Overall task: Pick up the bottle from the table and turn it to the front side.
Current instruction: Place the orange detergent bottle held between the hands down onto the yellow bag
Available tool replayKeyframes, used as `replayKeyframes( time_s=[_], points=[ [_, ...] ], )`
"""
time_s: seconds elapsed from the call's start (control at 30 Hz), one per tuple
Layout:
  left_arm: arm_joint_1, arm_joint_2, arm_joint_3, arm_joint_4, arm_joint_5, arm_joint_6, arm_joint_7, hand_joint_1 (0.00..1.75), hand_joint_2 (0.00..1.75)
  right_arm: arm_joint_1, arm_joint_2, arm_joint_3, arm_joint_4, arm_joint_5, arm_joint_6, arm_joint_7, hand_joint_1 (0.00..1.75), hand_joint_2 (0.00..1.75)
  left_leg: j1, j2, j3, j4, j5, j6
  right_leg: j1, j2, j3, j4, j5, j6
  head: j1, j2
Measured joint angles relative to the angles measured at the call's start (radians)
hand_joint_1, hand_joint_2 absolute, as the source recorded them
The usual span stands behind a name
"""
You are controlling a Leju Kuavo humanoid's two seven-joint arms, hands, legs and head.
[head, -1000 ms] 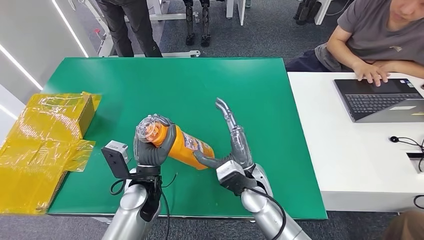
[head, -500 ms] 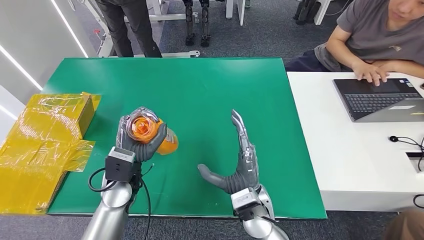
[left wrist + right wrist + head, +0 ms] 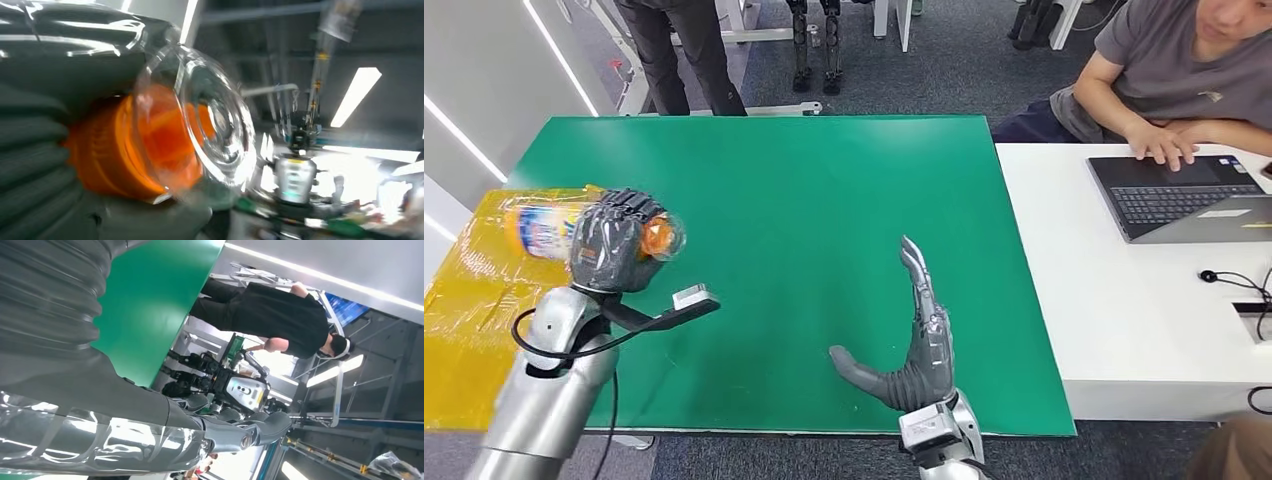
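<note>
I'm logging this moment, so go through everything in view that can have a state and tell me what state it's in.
Orange bottle: held off the table, lying roughly sideways, clear cap on.
Left hand: fingers wrapped around the bottle.
Right hand: empty, fingers spread, above the green table.
Laptop: lid open, a person's hand on it.
Yellow wrapped box: resting at the table's left edge.
</note>
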Motion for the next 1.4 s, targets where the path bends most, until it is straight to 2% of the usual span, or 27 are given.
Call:
replayKeyframes(
  time_s=[0.1, 0.2, 0.3, 0.43, 0.63, 0.8, 1.03, 1.17, 1.33, 1.4],
  points=[
    [-0.005, 0.084, 0.0, 0.031, -0.085, -0.008, 0.036, 1.75, 1.75, 0.018, -0.003, -0.005, -0.005, 0.0, 0.016, -0.004, 0.0, 1.75, 0.0, 0.001, 0.0, 0.0, 0.0, 0.0, 0.0, 0.001, -0.001, 0.0, 0.0, 0.0, 0.0, 0.0],
    [-0.003, 0.136, 0.0, 0.062, -0.13, -0.03, 0.049, 1.75, 1.75, 0.033, -0.004, -0.008, -0.014, -0.001, 0.028, -0.005, 0.0, 1.75, 0.0, 0.0, 0.0, -0.001, 0.0, 0.0, 0.0, 0.0, -0.001, 0.0, -0.001, 0.0, 0.0, 0.0],
    [-0.002, 0.161, 0.0, 0.097, -0.141, -0.033, 0.052, 1.75, 1.75, 0.046, -0.004, -0.009, -0.023, -0.002, 0.036, -0.005, 0.0, 1.75, 0.0, 0.0, -0.001, -0.001, 0.0, 0.0, 0.0, 0.0, -0.001, 0.0, -0.001, 0.0, 0.0, 0.0],
    [-0.026, 0.171, -0.006, 0.176, -0.175, -0.055, 0.057, 1.75, 1.75, 0.053, -0.004, -0.009, -0.027, -0.021, 0.052, -0.005, 0.0, 1.75, 0.0, 0.0, -0.001, -0.001, 0.0, 0.0, 0.0, -0.001, -0.001, -0.001, 0.0, 0.0, 0.0, 0.0],
    [-0.135, 0.149, -0.055, 0.48, -0.26, -0.03, 0.063, 1.75, 1.75, 0.051, -0.004, -0.01, -0.027, -0.041, 0.04, -0.005, 0.0, 1.75, 0.0, 0.0, 0.0, 0.0, 0.001, -0.001, 0.0, 0.0, -0.001, 0.0, 0.001, -0.002, 0.0, 0.0],
    [-0.211, 0.108, -0.099, 0.656, -0.285, -0.056, 0.045, 1.75, 1.75, 0.048, -0.004, -0.01, -0.032, -0.031, 0.03, -0.005, 0.0, 1.75, 0.0, 0.0, 0.0, 0.0, 0.001, -0.001, 0.0, -0.001, -0.001, 0.0, 0.001, -0.002, 0.0, 0.0],
    [-0.227, 0.095, -0.108, 0.687, -0.289, -0.061, 0.045, 1.75, 1.75, 0.048, -0.004, -0.01, -0.036, -0.028, 0.03, -0.005, 0.0, 1.75, 0.0, 0.0, 0.0, 0.0, 0.001, -0.001, 0.0, 0.0, -0.001, 0.0, 0.001, -0.002, 0.0, 0.0],
    [-0.242, 0.049, -0.146, 0.789, -0.301, -0.074, 0.04, 1.75, 1.75, 0.046, -0.004, -0.01, -0.044, -0.018, 0.05, 0.001, 0.0, 1.75, 0.0, 0.0, -0.001, 0.0, 0.0, -0.001, 0.0, 0.0, -0.001, 0.0, 0.001, -0.002, 0.0, 0.0],
    [-0.245, 0.032, -0.167, 0.82, -0.308, -0.085, 0.038, 1.75, 1.75, 0.04, -0.004, -0.01, -0.044, -0.015, 0.057, 0.002, 0.0, 1.75, 0.0, 0.0, 0.0, 0.0, 0.001, -0.001, 0.0, 0.0, -0.001, 0.0, 0.001, -0.002, 0.0, 0.0],
    [-0.249, 0.03, -0.17, 0.826, -0.307, -0.091, 0.039, 1.61, 1.75, 0.037, -0.004, -0.011, -0.044, -0.015, 0.057, 0.002, 0.0, 1.75, 0.0, 0.0, 0.0, 0.0, 0.001, -0.001, 0.0, -0.001, 0.0, 0.0, 0.001, -0.002, 0.0, 0.0]
  ],
)
